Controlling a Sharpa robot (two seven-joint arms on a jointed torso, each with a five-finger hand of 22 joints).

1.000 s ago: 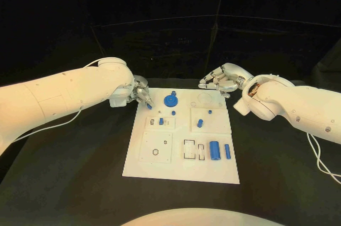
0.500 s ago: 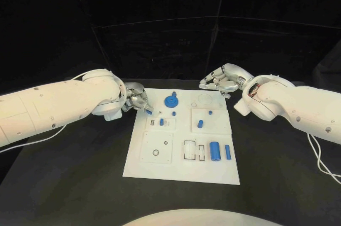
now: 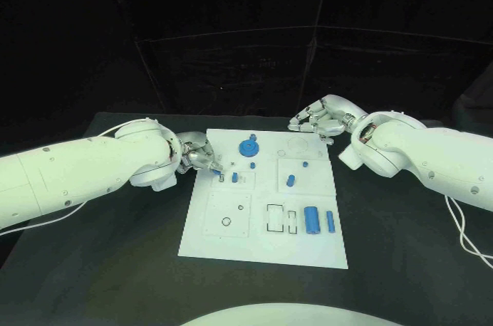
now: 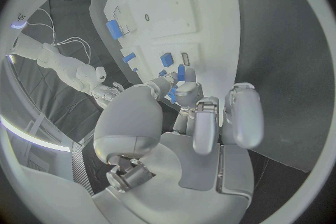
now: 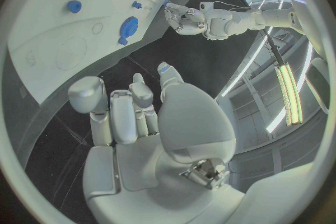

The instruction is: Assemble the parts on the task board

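left hand (image 3: 197, 157) pinching a small blue part (image 4: 181, 73) at the task board (image 3: 263, 244) left edge, its slot just beside toward board centre; right hand (image 3: 320, 117), fingers curled in on nothing, hovers off the far corner.

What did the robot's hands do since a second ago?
The left hand, pinching a small blue part, slid along the task board's left edge toward the robot and now hangs over a socket. The right hand stayed put at the far corner, holding nothing.
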